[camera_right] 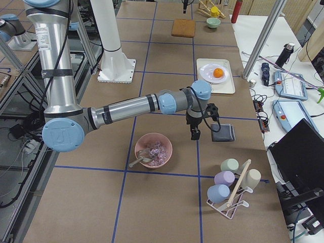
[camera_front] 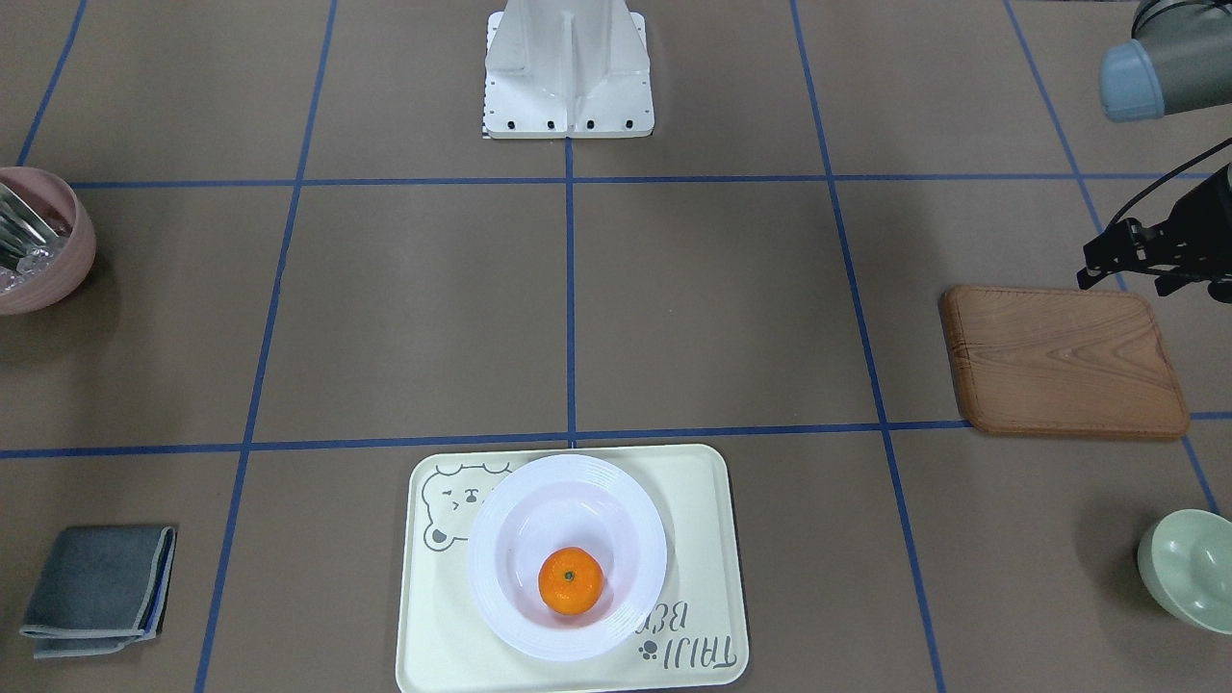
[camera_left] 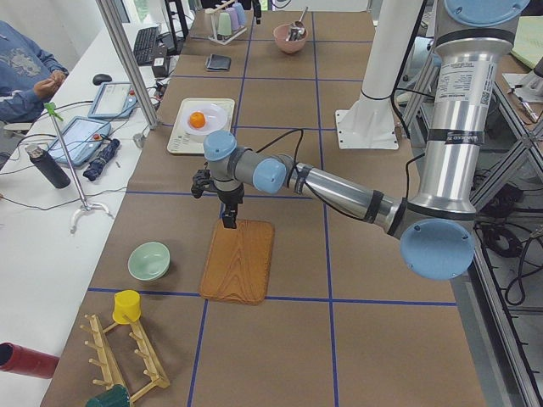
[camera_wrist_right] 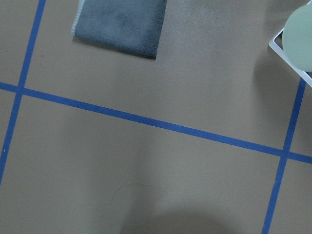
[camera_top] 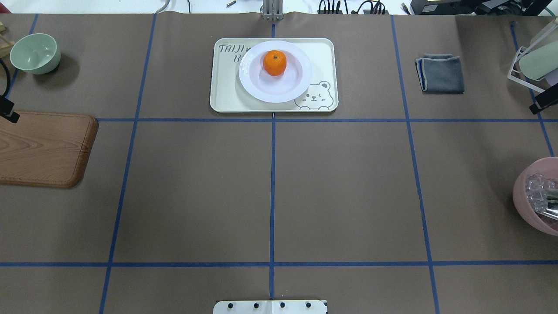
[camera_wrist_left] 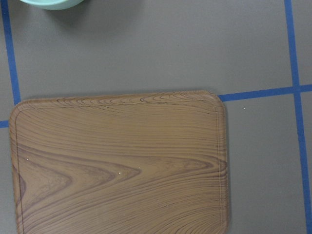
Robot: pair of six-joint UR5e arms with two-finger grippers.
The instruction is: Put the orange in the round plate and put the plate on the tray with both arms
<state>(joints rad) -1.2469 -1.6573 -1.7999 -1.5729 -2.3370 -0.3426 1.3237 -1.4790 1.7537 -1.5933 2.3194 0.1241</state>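
The orange [camera_front: 570,579] lies inside the round plate [camera_front: 616,500], and the plate rests on the tray [camera_front: 698,539] at the table's far middle. In the overhead view the orange [camera_top: 274,62] sits in the plate [camera_top: 301,78] on the tray [camera_top: 226,93]. My left gripper [camera_left: 227,222] hangs over the brown wooden board, far from the tray. My right gripper [camera_right: 194,135] hangs near the grey cloth, also far away. Nothing is in either one, and both are open. Neither wrist view shows fingers.
A wooden board [camera_top: 39,148] and a green bowl [camera_top: 35,53] lie on the robot's left. A folded grey cloth [camera_top: 441,73], a cup rack [camera_right: 230,185] and a pink bowl with cutlery [camera_top: 538,198] are on its right. The arm mount base [camera_front: 568,72] stands mid-table.
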